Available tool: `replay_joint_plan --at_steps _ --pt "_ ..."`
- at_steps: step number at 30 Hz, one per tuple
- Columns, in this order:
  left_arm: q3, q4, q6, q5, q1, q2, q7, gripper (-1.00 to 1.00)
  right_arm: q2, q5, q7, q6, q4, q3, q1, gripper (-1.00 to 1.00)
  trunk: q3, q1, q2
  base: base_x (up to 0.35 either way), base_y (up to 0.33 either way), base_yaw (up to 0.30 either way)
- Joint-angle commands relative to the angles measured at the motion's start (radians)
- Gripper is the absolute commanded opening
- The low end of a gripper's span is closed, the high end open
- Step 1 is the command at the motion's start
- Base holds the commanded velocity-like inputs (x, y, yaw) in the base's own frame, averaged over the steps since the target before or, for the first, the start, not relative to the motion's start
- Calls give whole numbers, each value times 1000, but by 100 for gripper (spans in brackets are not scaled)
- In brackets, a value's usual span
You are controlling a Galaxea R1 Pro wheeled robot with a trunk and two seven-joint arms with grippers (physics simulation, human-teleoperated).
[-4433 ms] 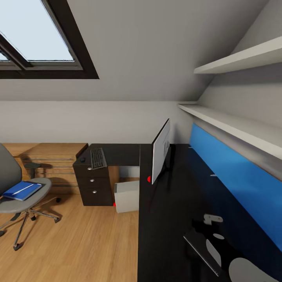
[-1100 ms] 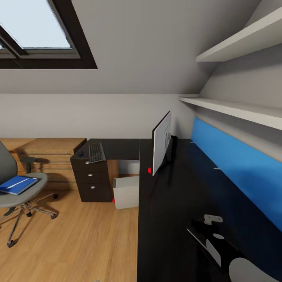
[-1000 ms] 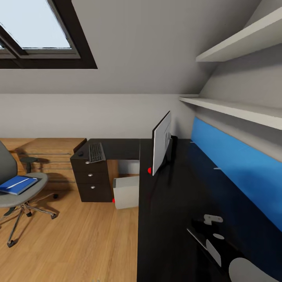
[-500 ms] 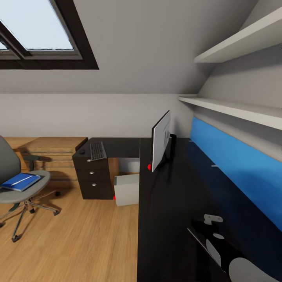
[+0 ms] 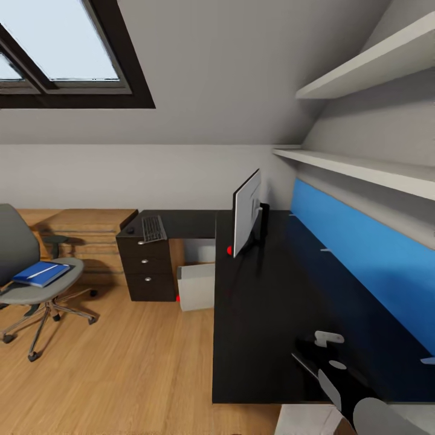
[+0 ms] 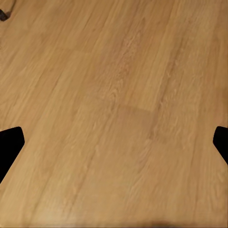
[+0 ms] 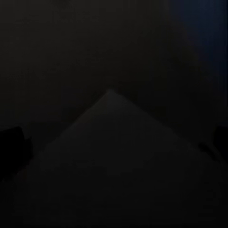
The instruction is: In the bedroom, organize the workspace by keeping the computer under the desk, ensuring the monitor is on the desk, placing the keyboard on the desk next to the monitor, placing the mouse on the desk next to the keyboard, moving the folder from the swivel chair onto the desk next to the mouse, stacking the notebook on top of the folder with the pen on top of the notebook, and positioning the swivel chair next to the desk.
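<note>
Left wrist view: the left gripper (image 6: 114, 137) has its two dark fingertips (image 6: 9, 142) at opposite edges of the frame, spread wide apart, with nothing between them but the light wood floor (image 6: 118, 95). Right wrist view: the right gripper (image 7: 114, 142) shows dark fingertips (image 7: 12, 142) at the frame's two side edges, likewise spread, over a nearly black surface; what lies beneath it cannot be told.

Head view: part of the right arm (image 5: 362, 405) appears at the lower right corner, above the glossy black desk (image 5: 266, 326). The monitor (image 5: 246, 211) stands edge-on at mid-frame on the desk, a red dot at its lower corner. Behind it, the blue wall panel (image 5: 362, 254) runs along the right, under two pale shelves (image 5: 362, 172). On the far wing of the desk, left of centre, lie the keyboard (image 5: 153, 228) and, just beside it, the mouse (image 5: 130, 230), above the drawer unit (image 5: 147, 272). The computer (image 5: 196, 287) stands on the floor under the desk, beside the drawers. At the left edge, well apart from the desk, the swivel chair (image 5: 27, 272) carries the folder (image 5: 41, 273) on its seat, with a thin white pen (image 5: 43, 272) on top. A skylight (image 5: 60, 48) occupies the upper left.
</note>
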Motion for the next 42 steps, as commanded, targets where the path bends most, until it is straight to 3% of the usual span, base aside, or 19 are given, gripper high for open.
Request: replay_joint_plan --at_steps 1,13,34,42 --pt "-3 -1 -7 11 0 1 4 100 0 -6 -3 2 5 4 0 100 -1 0 -1 -113 0 0" --pt "-3 -1 -8 11 0 1 5 100 -1 -6 -3 2 4 4 0 100 -1 0 -1 -104 -15 0" --pt "-5 0 -6 10 0 1 5 100 2 -7 -5 -1 -10 4 0 100 65 -81 146 -2 0 0" --pt "-6 1 -6 10 0 1 5 100 2 -7 -7 5 -84 2 1 100 90 -111 202 0 0 0"
